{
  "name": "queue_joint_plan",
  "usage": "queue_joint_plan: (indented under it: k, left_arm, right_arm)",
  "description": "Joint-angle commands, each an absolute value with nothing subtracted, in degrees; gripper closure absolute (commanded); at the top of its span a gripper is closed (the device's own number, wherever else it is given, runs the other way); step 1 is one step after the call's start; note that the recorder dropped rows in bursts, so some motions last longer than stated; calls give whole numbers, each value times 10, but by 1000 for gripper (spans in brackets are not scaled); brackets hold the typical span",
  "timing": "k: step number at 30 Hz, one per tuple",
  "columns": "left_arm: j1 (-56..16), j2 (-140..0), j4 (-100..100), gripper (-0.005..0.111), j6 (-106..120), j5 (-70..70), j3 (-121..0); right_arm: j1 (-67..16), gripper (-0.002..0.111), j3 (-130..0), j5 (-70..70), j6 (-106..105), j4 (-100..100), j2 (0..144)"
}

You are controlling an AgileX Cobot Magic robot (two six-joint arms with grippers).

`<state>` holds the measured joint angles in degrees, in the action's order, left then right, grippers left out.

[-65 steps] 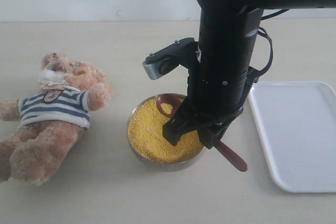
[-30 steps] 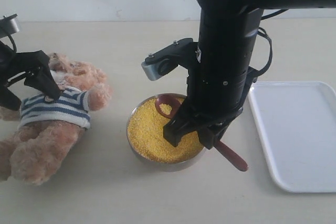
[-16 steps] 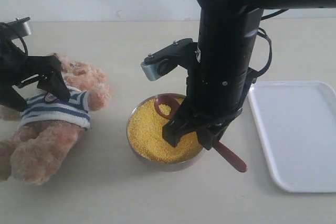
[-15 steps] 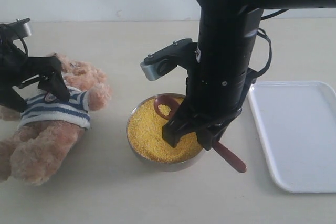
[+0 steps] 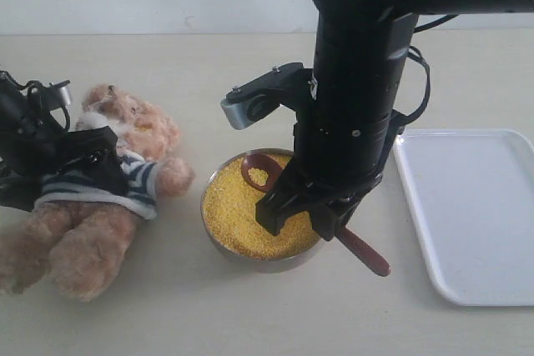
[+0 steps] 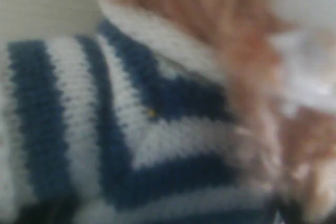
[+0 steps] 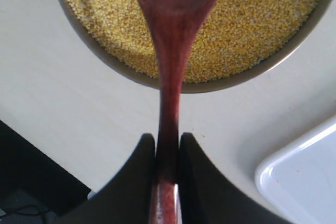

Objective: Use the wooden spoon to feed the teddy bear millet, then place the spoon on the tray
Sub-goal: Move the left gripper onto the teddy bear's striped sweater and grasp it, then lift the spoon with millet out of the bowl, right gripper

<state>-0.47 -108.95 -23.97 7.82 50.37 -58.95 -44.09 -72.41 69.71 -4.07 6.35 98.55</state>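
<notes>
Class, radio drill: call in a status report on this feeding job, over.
Left pincer open, astride bear. Right pincer shut on spoon, loaded, over millet. Nothing between millet and bear.

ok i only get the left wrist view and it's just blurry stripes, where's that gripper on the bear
observer: the left gripper sits on the teddy bear's striped chest, jaws spread wide across it
operator: is the spoon loaded
observer: yes, the wooden spoon carries a little millet, its bowl above the metal bowl
operator: who has it
observer: the right gripper is shut on its handle
</notes>
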Motion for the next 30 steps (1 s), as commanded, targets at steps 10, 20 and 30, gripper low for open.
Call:
queue_joint_plan:
  k: [10, 20, 30]
  left_arm:
    - [-6, -1129, -221, 103, 108, 531, -577]
    - [-6, -1124, -192, 103, 125, 600, -583]
    - [-6, -1045, -182, 103, 124, 671, -583]
  right_arm:
    - [-440, 109, -727, 700, -51, 60, 978]
    - [-440, 109, -727, 700, -55, 35, 978]
    - [-440, 109, -733, 700, -64, 37, 945]
